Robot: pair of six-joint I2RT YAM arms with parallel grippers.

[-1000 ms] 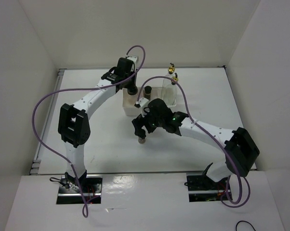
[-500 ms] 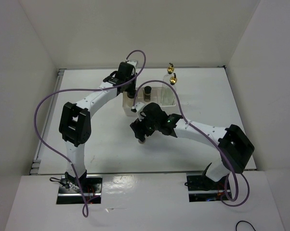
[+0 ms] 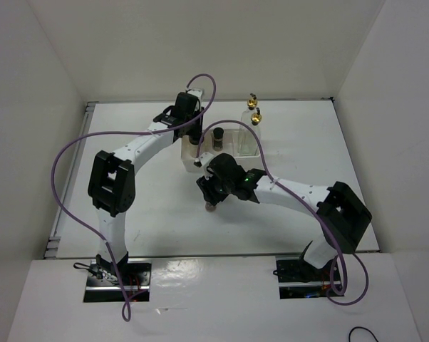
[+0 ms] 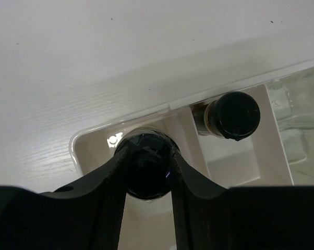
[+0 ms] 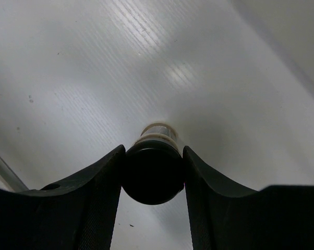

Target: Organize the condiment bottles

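Over the left end of the tray (image 4: 92, 139), the left tool (image 4: 146, 156) clasps the tray jar (image 4: 145, 169). Its black cap and a pale sliver of the body show; the rest is lost beneath the cap and the fingers. At the tray's right end the glass bottles (image 4: 303, 109) are blurred and cut by the frame edge. In front of the tray, the right tool (image 5: 153, 152) hides all but the cap and a pale rim of the tabletop jar (image 5: 152, 177), so its contents cannot be told.
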